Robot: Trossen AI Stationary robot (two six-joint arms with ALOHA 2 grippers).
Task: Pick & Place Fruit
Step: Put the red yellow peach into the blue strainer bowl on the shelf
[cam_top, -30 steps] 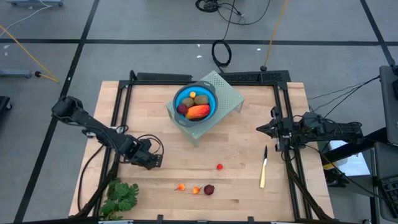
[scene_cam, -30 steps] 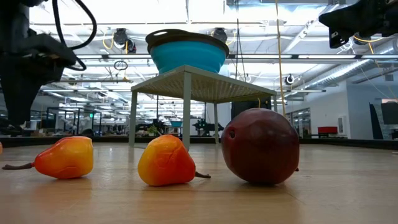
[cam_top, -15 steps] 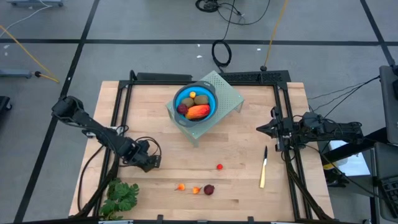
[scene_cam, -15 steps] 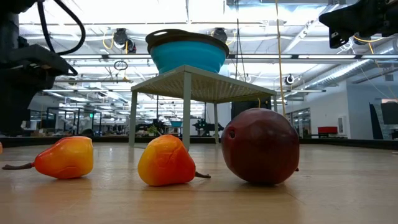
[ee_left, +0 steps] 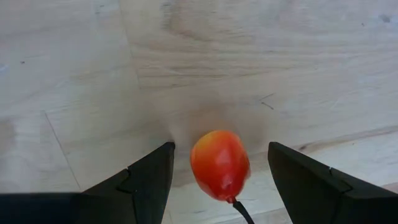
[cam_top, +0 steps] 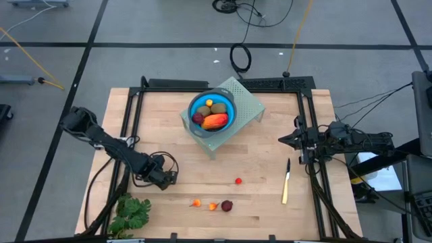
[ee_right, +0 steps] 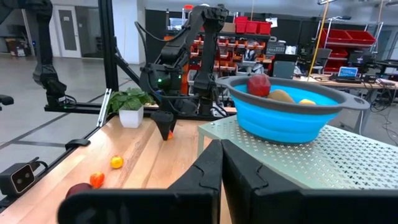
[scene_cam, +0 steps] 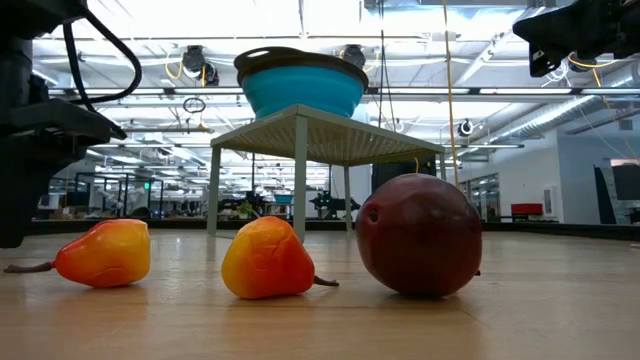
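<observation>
Two arms work a wooden table: the left gripper hangs low, fingers spread either side of a small orange-red fruit, well in front of the blue bowl; the right gripper, fingers closed, waits right of the bowl. Five fruits fill the bowl on its perforated stand. Four more lie on the table in front: a dark red ball, two orange pieces and a red one.

no legible text, labels, brands, numbers or signs anywhere

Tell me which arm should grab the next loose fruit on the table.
Left. Its open hand already straddles a small orange-red fruit on the table. The right hand is shut, waiting near the table's right edge.
</observation>
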